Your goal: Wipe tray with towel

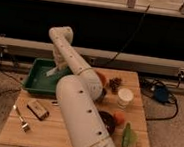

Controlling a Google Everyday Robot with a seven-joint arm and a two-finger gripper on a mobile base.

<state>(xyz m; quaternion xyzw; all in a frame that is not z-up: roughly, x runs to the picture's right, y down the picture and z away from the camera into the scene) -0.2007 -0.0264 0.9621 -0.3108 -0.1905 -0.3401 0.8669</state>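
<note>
A green tray (34, 81) sits at the back left of the wooden table (53, 133). My arm rises from the bottom of the view, bends at the top and comes down into the tray. My gripper (57, 67) is over the right part of the tray, shut on a white towel (51, 73). The towel hangs from the gripper and touches the tray floor.
On the table stand a white cup (125, 97), a dark cluster (115, 83), an orange fruit (118, 118), a dark bowl (107, 121) and a green item (128, 138). A brown box (38, 109) and a utensil (21, 122) lie at the front left.
</note>
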